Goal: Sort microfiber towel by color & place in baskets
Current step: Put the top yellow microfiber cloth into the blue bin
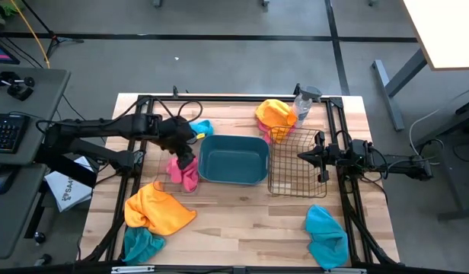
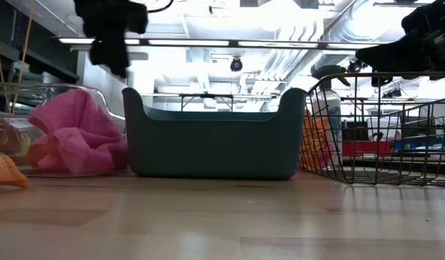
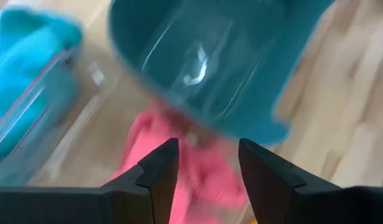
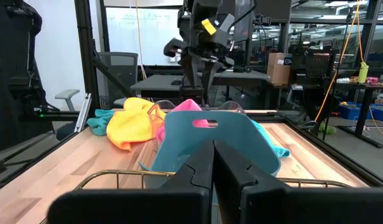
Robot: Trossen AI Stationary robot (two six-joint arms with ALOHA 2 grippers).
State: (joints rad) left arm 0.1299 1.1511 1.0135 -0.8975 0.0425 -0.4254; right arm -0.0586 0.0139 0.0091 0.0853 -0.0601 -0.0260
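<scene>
My left gripper (image 1: 186,158) hangs open above the clear plastic box (image 1: 160,181), holding nothing. A hot pink towel (image 1: 186,176) lies bunched inside that box (image 2: 100,97), and shows below my fingers in the left wrist view (image 3: 207,177). The dark teal tub (image 1: 233,160) stands in the middle and the wire-mesh basket (image 1: 294,161) to its right. My right gripper (image 1: 303,156) is shut and hovers over the wire basket. Other towels lie on the table: orange (image 1: 154,208), turquoise (image 1: 141,243), turquoise (image 1: 327,236), orange (image 1: 274,114), turquoise (image 1: 202,127).
A clear spray bottle (image 1: 304,103) stands at the far edge beside the orange towel and the wire basket. A black frame (image 1: 342,190) runs round the table. Bare wood (image 1: 250,221) lies between the near towels. A desk with a keyboard (image 1: 6,131) stands left of the table.
</scene>
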